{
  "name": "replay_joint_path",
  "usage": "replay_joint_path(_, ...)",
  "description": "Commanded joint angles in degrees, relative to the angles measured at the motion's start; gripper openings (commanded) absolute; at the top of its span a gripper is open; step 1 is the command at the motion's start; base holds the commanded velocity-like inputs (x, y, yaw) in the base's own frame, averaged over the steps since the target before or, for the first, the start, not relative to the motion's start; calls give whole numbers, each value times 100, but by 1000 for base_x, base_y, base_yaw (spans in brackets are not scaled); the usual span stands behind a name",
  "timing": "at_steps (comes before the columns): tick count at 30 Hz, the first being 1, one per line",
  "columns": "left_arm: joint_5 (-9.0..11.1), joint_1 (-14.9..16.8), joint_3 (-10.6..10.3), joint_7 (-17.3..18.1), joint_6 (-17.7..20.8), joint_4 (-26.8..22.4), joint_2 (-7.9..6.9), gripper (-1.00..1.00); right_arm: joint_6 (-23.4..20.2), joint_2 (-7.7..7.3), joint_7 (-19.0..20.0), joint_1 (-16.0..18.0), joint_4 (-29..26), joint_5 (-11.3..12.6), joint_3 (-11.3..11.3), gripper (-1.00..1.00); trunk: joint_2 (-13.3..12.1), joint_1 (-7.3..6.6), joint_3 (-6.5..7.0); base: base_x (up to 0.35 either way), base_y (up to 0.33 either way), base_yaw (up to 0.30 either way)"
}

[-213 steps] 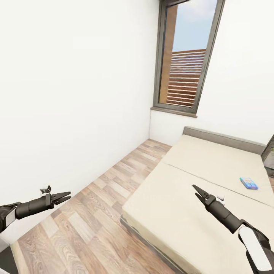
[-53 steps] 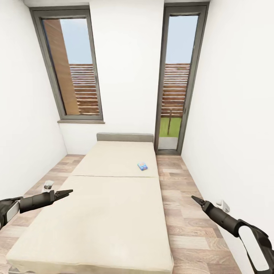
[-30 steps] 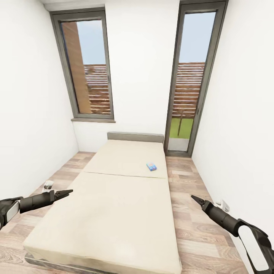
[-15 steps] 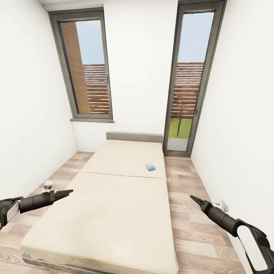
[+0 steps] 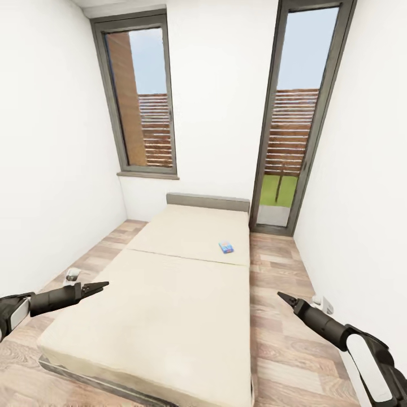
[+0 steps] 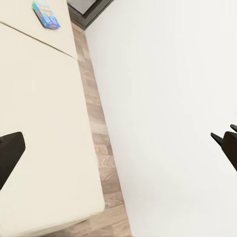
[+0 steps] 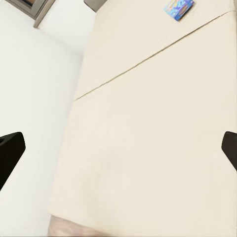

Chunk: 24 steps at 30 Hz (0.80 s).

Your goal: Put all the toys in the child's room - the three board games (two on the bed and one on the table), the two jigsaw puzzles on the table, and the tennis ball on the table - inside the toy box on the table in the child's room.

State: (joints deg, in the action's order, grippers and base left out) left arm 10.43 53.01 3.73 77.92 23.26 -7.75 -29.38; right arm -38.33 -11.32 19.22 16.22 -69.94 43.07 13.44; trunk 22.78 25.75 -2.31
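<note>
A small blue board game [image 5: 226, 247] lies flat on the far half of the beige bed [image 5: 169, 294], near its right edge. It is also seen in the left wrist view [image 6: 46, 13] and the right wrist view [image 7: 178, 8]. My left gripper [image 5: 99, 286] hovers open by the bed's near left side, far from the game. My right gripper [image 5: 281, 296] is open over the floor, right of the bed. Both hold nothing. Dark fingertips [image 6: 11, 150] [image 7: 10, 148] stand wide apart in each wrist view. The table, toy box, jigsaw puzzles and tennis ball are out of view.
White walls close in on both sides, with strips of wood floor [image 5: 277, 282] beside the bed. A tall window [image 5: 141, 102] and a glazed door [image 5: 294, 130] stand behind the grey headboard [image 5: 207, 200]. A small white fitting [image 5: 72, 275] sits low at the left.
The view turned from the room's corner to face the bed lengthwise, then shifted slightly in the last second. The left arm keeps the same pose; the right arm has shifted slightly left. The blue game has not moved on the bed.
</note>
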Motion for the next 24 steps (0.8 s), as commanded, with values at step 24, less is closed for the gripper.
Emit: replay_joint_path(24, -23, 8, 73, 14, 426, 3, -49, 100, 149, -2, 3, 4, -2, 0, -362, 100, 14, 4, -142, 0, -22, 243)
